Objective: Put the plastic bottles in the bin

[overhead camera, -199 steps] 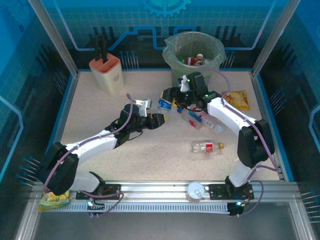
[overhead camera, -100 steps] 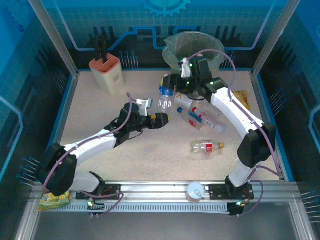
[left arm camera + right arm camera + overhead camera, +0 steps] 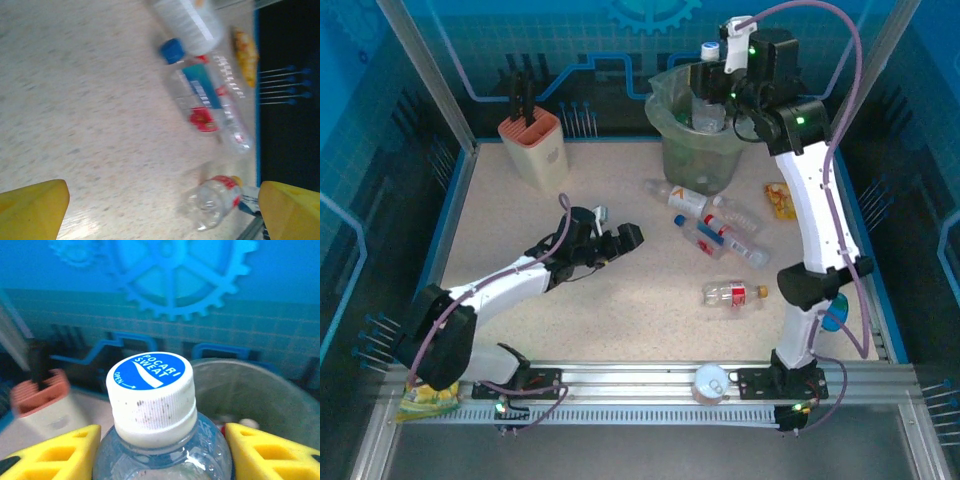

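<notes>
Now right tool grips a bottle upright over the bin; left tool wide.

Speckled beige tabletop, blue tiled back wall with gear emblem, aluminium frame posts, bluish light

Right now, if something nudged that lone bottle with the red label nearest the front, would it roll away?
Probably: the red-labelled bottle lies on its side on the flat table, so a sideways push should roll it. It looks clear and empty, so likely light and easily sent skidding. Its thin plastic may dent under a squeeze.
</notes>
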Robot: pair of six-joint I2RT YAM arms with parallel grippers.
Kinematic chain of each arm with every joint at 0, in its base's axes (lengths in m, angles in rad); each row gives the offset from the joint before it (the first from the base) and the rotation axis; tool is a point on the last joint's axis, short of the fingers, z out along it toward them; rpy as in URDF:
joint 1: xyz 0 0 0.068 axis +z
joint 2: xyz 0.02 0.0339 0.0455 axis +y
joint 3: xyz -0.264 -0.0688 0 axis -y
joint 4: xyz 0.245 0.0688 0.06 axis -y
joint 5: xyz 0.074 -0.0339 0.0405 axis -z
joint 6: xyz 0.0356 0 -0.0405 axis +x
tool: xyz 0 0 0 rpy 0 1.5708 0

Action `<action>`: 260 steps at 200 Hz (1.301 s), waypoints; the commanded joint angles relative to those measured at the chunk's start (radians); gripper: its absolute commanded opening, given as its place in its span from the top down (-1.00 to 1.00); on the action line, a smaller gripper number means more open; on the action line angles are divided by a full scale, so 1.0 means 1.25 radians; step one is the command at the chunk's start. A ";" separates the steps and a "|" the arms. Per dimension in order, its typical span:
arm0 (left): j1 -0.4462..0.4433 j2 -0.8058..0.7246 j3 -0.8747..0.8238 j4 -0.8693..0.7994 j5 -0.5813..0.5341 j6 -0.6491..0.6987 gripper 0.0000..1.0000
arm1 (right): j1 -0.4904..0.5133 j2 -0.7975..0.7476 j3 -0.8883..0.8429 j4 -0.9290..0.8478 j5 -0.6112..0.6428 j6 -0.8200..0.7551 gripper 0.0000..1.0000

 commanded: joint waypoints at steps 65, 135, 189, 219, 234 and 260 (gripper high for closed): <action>0.006 -0.012 0.027 -0.074 -0.012 -0.035 -0.94 | -0.113 0.170 0.063 0.124 0.103 -0.034 1.00; 0.006 0.017 0.031 -0.059 -0.004 -0.048 -0.92 | -0.147 0.251 0.079 0.142 0.076 -0.013 1.00; 0.006 0.036 0.040 -0.050 0.008 -0.051 -0.93 | -0.147 0.302 0.083 0.121 0.078 -0.018 0.55; 0.006 0.038 0.036 -0.049 0.008 -0.051 -0.93 | -0.147 0.307 0.082 0.109 0.060 -0.028 -0.34; 0.006 0.040 0.034 -0.049 0.009 -0.051 -0.93 | -0.147 0.299 0.084 0.106 0.053 -0.034 -0.68; 0.005 0.047 0.034 -0.044 0.012 -0.051 -0.93 | -0.145 0.278 0.093 0.097 0.040 -0.052 -0.96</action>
